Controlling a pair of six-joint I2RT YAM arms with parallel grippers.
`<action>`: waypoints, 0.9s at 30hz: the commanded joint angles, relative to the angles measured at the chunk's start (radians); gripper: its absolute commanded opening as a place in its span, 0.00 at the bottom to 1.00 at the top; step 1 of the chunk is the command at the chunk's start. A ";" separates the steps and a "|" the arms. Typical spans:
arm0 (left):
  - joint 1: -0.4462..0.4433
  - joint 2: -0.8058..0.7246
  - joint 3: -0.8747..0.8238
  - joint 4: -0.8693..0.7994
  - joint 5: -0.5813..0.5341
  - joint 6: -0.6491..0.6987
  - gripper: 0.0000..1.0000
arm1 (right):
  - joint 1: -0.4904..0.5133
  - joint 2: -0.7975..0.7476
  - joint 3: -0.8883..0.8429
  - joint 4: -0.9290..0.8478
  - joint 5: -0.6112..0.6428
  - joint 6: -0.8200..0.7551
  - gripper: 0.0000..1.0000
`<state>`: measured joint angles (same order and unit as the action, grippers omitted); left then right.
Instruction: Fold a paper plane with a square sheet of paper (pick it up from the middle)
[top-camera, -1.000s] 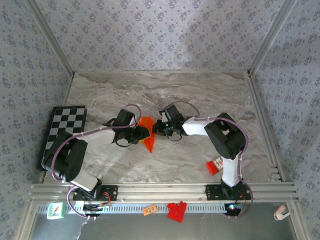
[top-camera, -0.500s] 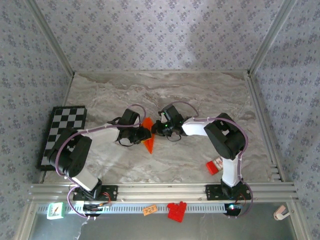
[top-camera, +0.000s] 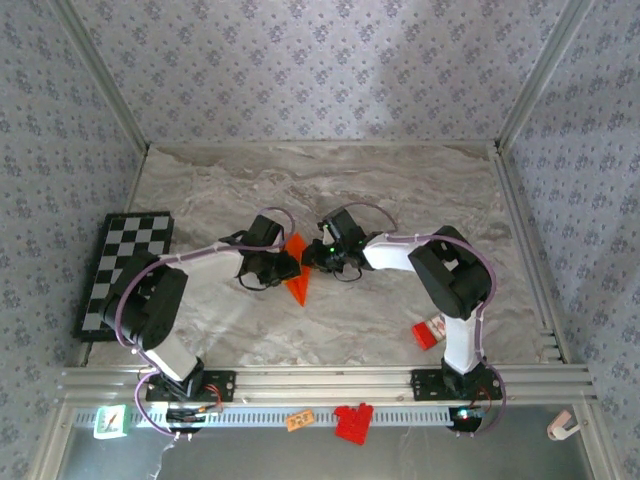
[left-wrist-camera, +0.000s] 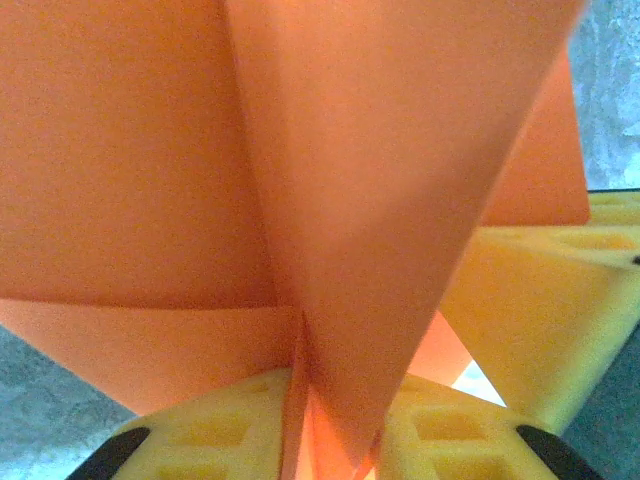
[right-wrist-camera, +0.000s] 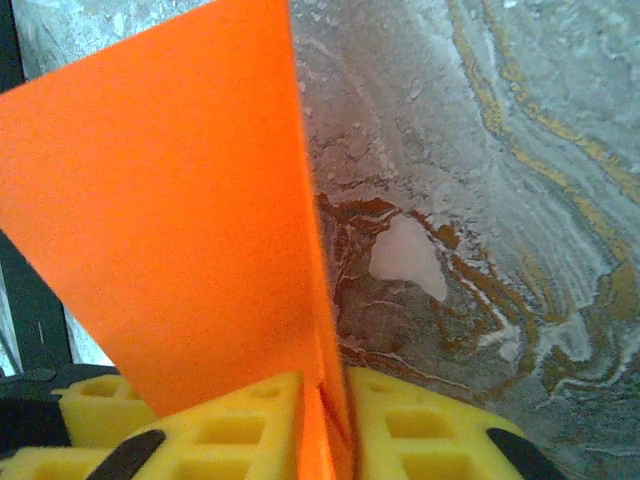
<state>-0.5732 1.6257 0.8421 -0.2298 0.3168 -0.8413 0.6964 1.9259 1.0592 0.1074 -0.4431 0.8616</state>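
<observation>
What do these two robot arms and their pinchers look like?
The left arm and right arm both have white links between chunky black joints, with thin lilac cables looping alongside. Each ends in two fingers faced with yellow pads moulded with square pockets, black at the edges.

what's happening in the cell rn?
Both arms meet mid-table on the orange paper, already folded to a narrow point aimed at the arm bases. The left gripper is closing on it from the left and the right gripper is on it from the right, each with a creased edge between yellow pads. Looks mid-fold: neither side has let go.
</observation>
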 joint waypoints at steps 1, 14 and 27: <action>-0.009 0.020 0.034 -0.043 -0.050 0.013 0.21 | 0.011 -0.032 0.031 -0.010 -0.025 0.016 0.24; -0.008 0.024 0.205 -0.337 -0.185 0.255 0.09 | -0.055 -0.252 -0.124 -0.136 0.304 -0.045 0.57; -0.007 0.318 0.673 -0.529 -0.376 0.402 0.10 | -0.089 -0.482 -0.275 -0.179 0.547 -0.100 0.67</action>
<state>-0.5762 1.8973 1.4319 -0.6724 0.0059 -0.4889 0.6144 1.4769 0.8112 -0.0463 0.0292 0.7902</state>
